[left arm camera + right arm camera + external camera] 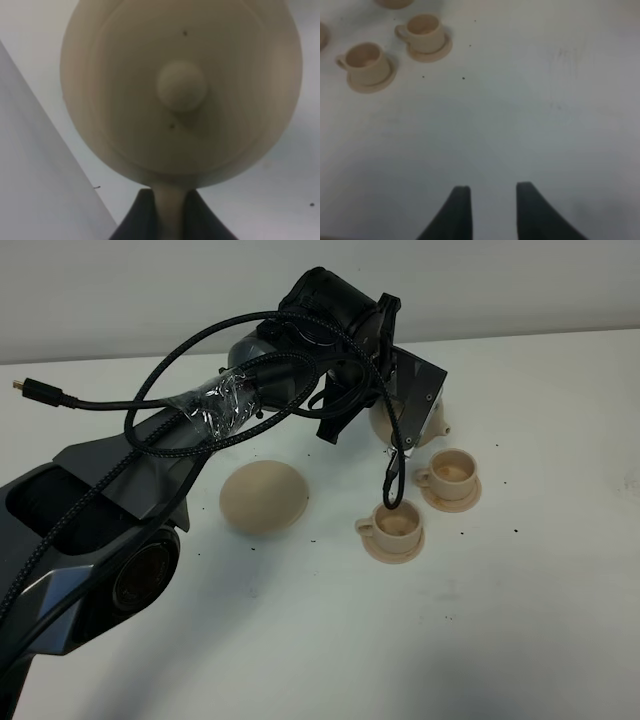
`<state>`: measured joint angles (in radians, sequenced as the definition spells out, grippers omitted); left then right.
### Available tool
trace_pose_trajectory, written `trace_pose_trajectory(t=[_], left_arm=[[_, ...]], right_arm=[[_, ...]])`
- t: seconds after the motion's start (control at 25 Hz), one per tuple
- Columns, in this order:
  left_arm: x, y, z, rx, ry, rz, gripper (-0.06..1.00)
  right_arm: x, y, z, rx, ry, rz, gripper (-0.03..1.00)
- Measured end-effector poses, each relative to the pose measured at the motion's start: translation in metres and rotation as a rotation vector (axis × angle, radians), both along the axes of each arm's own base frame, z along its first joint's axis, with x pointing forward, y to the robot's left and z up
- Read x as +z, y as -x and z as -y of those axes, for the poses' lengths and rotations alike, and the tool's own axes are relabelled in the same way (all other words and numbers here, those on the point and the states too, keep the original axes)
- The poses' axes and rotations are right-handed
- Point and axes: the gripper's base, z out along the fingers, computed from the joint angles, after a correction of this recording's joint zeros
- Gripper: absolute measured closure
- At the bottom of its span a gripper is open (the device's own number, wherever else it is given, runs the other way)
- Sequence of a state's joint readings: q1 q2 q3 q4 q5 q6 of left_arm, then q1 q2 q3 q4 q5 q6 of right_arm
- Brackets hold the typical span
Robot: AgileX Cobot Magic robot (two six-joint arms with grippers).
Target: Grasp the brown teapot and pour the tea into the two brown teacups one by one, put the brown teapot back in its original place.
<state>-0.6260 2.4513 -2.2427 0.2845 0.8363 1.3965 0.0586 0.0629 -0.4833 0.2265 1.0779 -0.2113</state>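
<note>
The brown teapot (181, 86) fills the left wrist view from above, its lid knob in the centre. My left gripper (169, 200) is shut on its loop handle, one dark finger on each side. From the high camera only the teapot's side and spout (434, 428) show past the left wrist body, just behind the far teacup (450, 475). The near teacup (393, 527) stands on its saucer to the front left of that one. The wide saucer plate (263, 497) lies bare to the left. My right gripper (492, 200) hangs open over bare table, the two teacups (422, 32) (365, 60) well ahead of it.
The left arm (150, 470) stretches across the table from the lower left, wrapped in black cables. One cable loop (394, 485) dangles just above the near cup. White tabletop (540, 590) lies to the right and in front. A wall edge runs along the back.
</note>
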Motion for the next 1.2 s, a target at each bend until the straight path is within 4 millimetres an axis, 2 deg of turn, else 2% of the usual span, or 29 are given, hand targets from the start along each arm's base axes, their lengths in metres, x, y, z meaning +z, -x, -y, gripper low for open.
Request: trace_pose_trajectory(t=[0.56, 1.2], left_arm=[[0.0, 0.0, 0.0, -0.092, -0.063, 0.011, 0.82], [0.002, 0.006, 0.011, -0.135, -0.126, 0.068, 0.82]], right_arm=[[0.0, 0.0, 0.0, -0.001, -0.001, 0.0, 0.73], [0.0, 0.0, 0.0, -0.001, -0.001, 0.0, 0.73]])
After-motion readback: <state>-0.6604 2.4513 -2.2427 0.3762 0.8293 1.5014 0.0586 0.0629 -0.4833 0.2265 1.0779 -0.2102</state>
